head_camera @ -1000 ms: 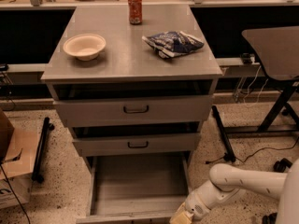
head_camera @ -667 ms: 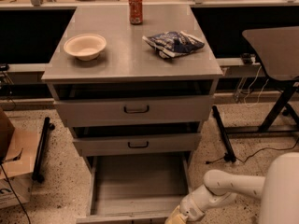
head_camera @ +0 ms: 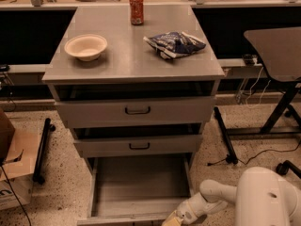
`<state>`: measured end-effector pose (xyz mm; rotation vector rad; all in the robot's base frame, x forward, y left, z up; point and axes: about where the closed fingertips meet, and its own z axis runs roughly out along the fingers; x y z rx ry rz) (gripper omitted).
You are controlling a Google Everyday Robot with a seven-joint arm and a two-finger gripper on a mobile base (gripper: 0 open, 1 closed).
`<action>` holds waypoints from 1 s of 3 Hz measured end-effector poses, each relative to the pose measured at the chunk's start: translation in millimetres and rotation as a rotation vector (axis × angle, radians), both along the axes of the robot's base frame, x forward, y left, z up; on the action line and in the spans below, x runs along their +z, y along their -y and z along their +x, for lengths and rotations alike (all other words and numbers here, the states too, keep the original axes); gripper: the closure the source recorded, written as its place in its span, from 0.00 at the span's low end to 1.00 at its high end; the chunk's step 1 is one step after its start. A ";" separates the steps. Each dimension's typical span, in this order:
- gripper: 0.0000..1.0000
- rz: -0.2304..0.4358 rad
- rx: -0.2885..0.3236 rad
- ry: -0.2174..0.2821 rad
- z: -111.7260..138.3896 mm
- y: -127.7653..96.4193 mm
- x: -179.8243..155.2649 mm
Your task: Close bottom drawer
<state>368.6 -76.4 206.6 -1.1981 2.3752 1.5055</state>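
Note:
The bottom drawer [head_camera: 139, 180] of the grey cabinet is pulled far out; its long shallow tray looks empty, and its front panel [head_camera: 122, 219] lies at the frame's lower edge. My gripper [head_camera: 173, 220] is at the bottom of the view, at the right end of that front panel, on the end of my white arm [head_camera: 214, 197]. Its tip is cut off by the frame edge. The mid-sized drawer [head_camera: 138, 145] and the tallest drawer [head_camera: 136, 111] above are each a little ajar.
On the cabinet top [head_camera: 131, 60] sit a beige bowl [head_camera: 85, 46], a red can [head_camera: 136, 8] and a blue snack bag [head_camera: 175, 44]. A cardboard box [head_camera: 14, 168] stands at the left, and a dark table [head_camera: 277, 51] with black legs and cables at the right.
My arm has swung further in, and the gripper has shifted left and down along the drawer's front edge. The drawer has not visibly moved.

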 end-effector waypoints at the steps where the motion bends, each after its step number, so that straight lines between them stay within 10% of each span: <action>1: 1.00 0.006 -0.029 -0.024 3.7 3.6 -21.3; 3: 1.00 0.017 -0.048 -0.011 9.2 1.7 -18.7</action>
